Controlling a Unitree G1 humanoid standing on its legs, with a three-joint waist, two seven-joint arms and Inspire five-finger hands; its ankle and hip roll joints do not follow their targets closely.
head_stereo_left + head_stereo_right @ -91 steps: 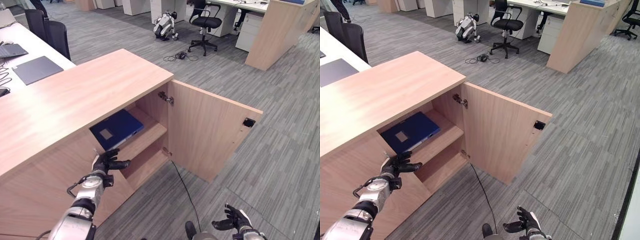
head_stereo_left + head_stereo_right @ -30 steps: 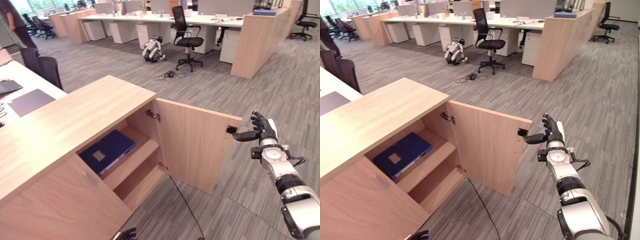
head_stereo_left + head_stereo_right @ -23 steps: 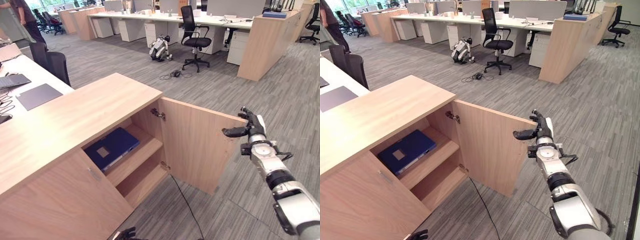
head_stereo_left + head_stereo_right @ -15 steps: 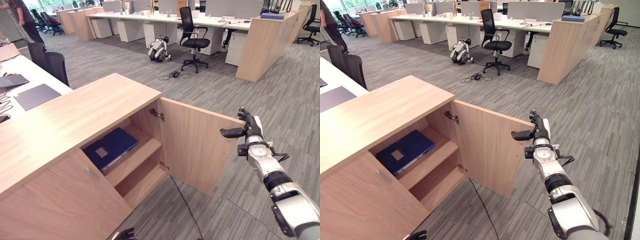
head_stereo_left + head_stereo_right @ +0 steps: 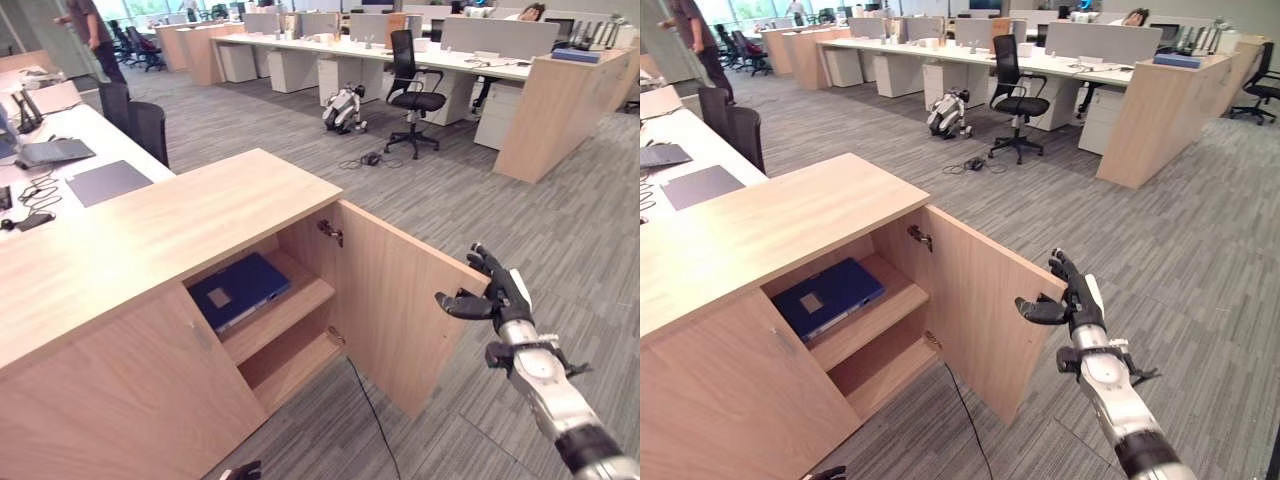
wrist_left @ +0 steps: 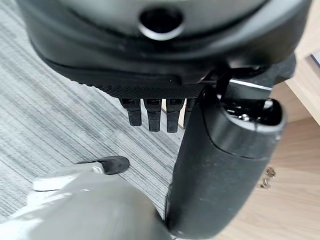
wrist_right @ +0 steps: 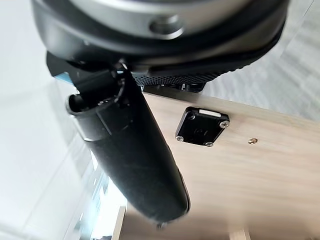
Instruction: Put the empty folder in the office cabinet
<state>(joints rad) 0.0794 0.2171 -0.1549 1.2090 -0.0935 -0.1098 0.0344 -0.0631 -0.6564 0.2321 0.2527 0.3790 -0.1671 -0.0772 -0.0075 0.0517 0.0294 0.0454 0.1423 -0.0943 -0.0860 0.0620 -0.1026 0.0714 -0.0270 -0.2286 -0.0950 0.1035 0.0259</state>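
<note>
At nine o'clock from the open door, on the upper shelf (image 5: 300,300) of the office cabinet (image 5: 150,240), item one: the blue folder (image 5: 238,289), lying flat, label up, wholly inside the opening. Item two: cabinet door (image 5: 400,310), swung wide toward four o'clock, its small dark catch plate (image 7: 202,127) near the free edge showing in my right wrist view. Item three: my right hand (image 5: 492,294), raised at the door's free edge, fingers (image 5: 1059,268) straight and spread, thumb stretched toward the wood, nothing held; I cannot tell whether it touches the panel yet. Item four: my left hand (image 6: 160,112), hanging low over the floor (image 5: 1200,260), fingers straight and relaxed, empty. Item five: a person (image 5: 88,35) standing well apart at eleven o'clock, beyond the bench (image 5: 60,150) with a laptop (image 5: 48,151). Judgement: the folder is placed, so the step in hand looks like shutting the door. To do it well I would lay flat fingers on the outer face near the free edge, push in a smooth arc toward nine o'clock, and keep the thumb off the edge so it is not trapped as the door meets the frame.
</note>
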